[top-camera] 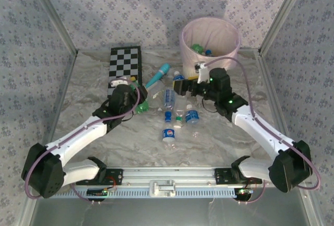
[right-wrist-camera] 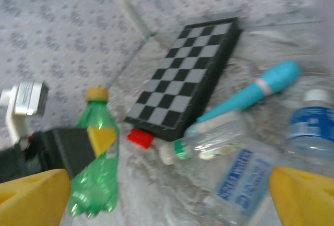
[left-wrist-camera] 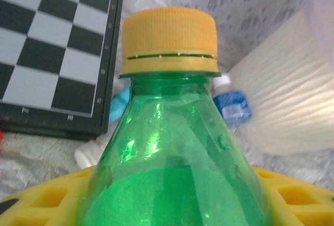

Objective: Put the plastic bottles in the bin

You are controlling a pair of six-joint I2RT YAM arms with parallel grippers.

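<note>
My left gripper (top-camera: pixel 139 99) is shut on a green plastic bottle (left-wrist-camera: pixel 172 147) with a yellow cap (left-wrist-camera: pixel 169 40); its yellow fingers (left-wrist-camera: pixel 42 202) flank the bottle's body. The right wrist view shows this bottle (right-wrist-camera: pixel 96 179) held upright. My right gripper (top-camera: pixel 180 86) is open with nothing in it and hovers over the pile of clear bottles. A blue-labelled bottle (right-wrist-camera: pixel 245 184) and a green-ringed clear one (right-wrist-camera: pixel 209 140) lie on the table below its fingers (right-wrist-camera: pixel 31 197). Several more bottles (top-camera: pixel 168 133) lie mid-table. The cream bin (top-camera: pixel 209 56) with a pink liner stands at the back right and holds a few bottles (top-camera: pixel 197 47).
A black-and-white checkerboard (top-camera: pixel 125 64) lies at the back left, with a teal wand (top-camera: pixel 158 75) beside it. A red cap (right-wrist-camera: pixel 138 138) rests by the board's near edge. Patterned walls with metal posts close in the crinkled table surface on three sides.
</note>
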